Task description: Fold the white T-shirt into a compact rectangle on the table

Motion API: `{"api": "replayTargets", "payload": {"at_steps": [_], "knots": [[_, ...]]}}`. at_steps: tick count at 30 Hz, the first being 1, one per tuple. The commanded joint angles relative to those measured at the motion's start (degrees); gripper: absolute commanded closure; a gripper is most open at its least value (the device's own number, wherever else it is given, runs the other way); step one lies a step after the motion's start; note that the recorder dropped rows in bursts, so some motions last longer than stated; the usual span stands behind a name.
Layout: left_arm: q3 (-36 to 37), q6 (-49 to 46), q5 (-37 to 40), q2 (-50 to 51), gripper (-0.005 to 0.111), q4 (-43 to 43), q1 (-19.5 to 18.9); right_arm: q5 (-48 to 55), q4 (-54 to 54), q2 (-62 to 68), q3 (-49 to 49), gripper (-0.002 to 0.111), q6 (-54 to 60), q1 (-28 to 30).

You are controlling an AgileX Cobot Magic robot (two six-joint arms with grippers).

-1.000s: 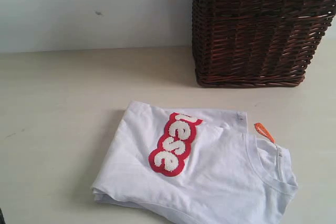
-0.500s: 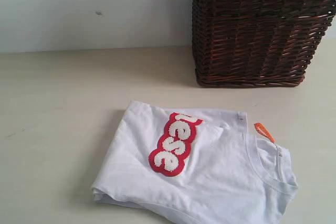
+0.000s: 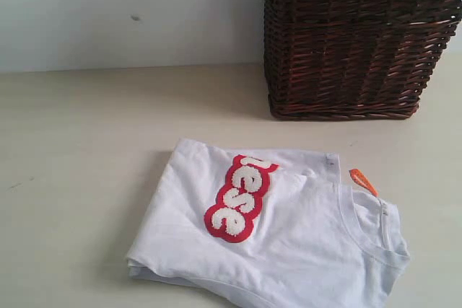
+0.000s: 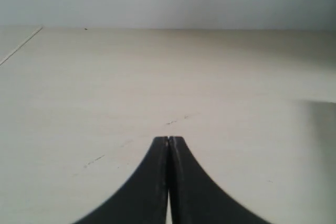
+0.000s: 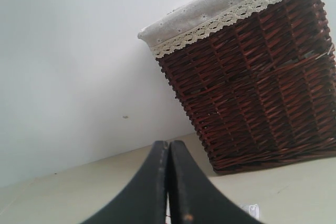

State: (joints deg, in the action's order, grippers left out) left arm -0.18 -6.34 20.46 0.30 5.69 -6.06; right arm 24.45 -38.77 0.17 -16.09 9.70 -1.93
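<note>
One basket (image 3: 346, 41), interior unseen; T-shirt (image 3: 303, 250) outside.

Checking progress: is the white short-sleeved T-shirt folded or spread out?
Folded: the white short-sleeved T-shirt lies in stacked layers, red lettered band partly covered.

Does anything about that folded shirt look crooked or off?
Slightly. The white T-shirt lies folded but turned at an angle to the wicker basket behind it, its orange neck tag sticks out, and the red lettering is cut short by a fold.
</note>
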Motion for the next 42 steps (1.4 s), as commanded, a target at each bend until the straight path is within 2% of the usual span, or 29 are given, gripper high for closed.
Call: {"api": "replayTargets", "payload": {"at_steps": [1,7,10,36,42], "knots": [[0.2,7.1,-0.4,-0.3,0.107,-5.1,-0.2,-0.6,0.0,-0.2,0.3,0.108,0.3,0.0],[0.2,9.5,-0.7,-0.3,0.107,-5.7,-0.2,-0.6,0.0,-0.2,0.3,0.108,0.3,0.0],[0.2,14.1,-0.7,-0.3,0.107,-9.6,-0.2,-0.6,0.0,-0.2,0.3,0.108,0.3,0.0],[0.2,14.0,-0.2,-0.3,0.107,-9.5,-0.2,-0.6,0.1,-0.2,0.3,0.108,0.6,0.0],[0.2,13.9,-0.3,-0.3,0.107,-9.5,-0.2,-0.8,8.4,-0.2,0.3,0.108,2.6,0.0]]}}
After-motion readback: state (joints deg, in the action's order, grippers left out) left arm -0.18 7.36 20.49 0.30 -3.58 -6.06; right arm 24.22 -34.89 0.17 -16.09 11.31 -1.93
